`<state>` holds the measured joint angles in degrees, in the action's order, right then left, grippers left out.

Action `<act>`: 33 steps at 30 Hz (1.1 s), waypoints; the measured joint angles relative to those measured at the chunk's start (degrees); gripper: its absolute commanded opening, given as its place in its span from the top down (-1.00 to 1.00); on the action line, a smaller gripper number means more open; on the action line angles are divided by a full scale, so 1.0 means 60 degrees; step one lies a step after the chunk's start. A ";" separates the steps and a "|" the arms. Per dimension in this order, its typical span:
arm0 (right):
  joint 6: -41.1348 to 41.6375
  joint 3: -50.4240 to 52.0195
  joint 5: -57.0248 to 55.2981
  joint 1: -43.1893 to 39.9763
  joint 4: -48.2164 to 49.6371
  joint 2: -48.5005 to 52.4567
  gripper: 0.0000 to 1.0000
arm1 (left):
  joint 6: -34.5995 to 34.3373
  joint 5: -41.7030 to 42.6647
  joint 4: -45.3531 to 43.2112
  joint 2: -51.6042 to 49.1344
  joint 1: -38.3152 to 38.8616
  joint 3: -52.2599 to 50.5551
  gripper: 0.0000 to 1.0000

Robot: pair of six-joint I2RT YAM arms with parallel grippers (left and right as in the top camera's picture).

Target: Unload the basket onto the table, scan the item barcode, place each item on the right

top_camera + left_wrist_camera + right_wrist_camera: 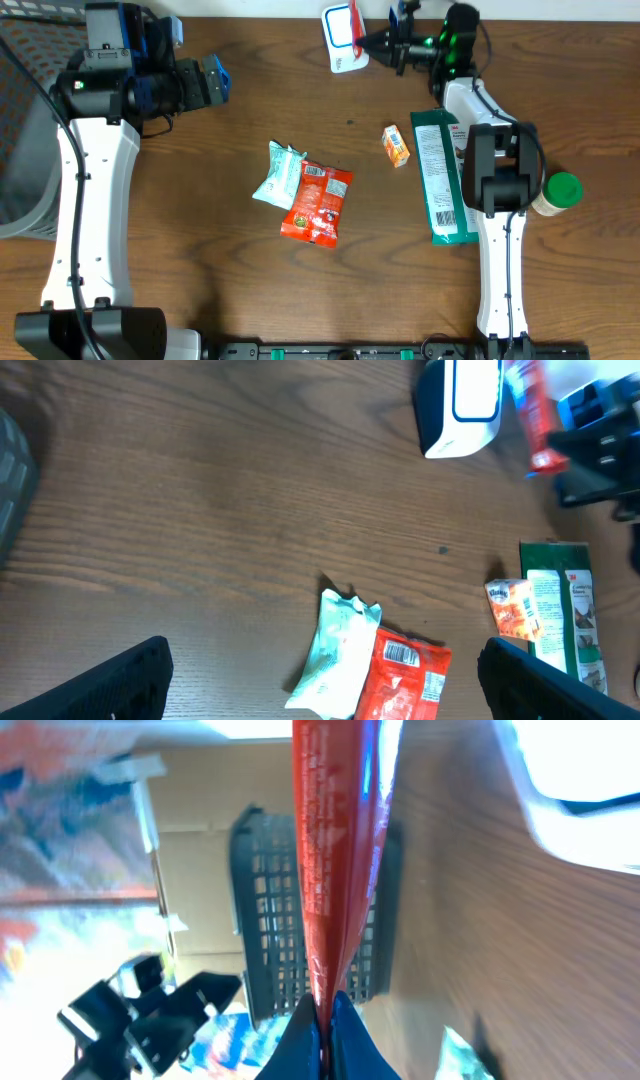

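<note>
R gripper clamped on thin red packet by scanner.
Looks light, floppy, slippery: pinch edge. L gripper wide apart.

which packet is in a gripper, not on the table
The slim red packet pinched in the right gripper beside the white scanner; the wider red, pale green, orange and long green packets lie on the table.

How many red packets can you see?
2. One red packet lies mid-table, overlapping the pale green packet. The second red packet is pinched in the right end effector by the white scanner. Others may be hidden.
</note>
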<state>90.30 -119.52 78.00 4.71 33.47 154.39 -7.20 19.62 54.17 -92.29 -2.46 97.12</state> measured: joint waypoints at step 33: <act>-0.0721 0.0004 -0.0583 0.0055 -0.1956 0.0616 0.98 | 0.0000 0.0000 0.0004 0.0000 0.0000 0.0000 -0.95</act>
<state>85.97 -119.50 74.50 5.04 21.74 158.08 -7.20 19.62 54.19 -92.29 -2.46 97.12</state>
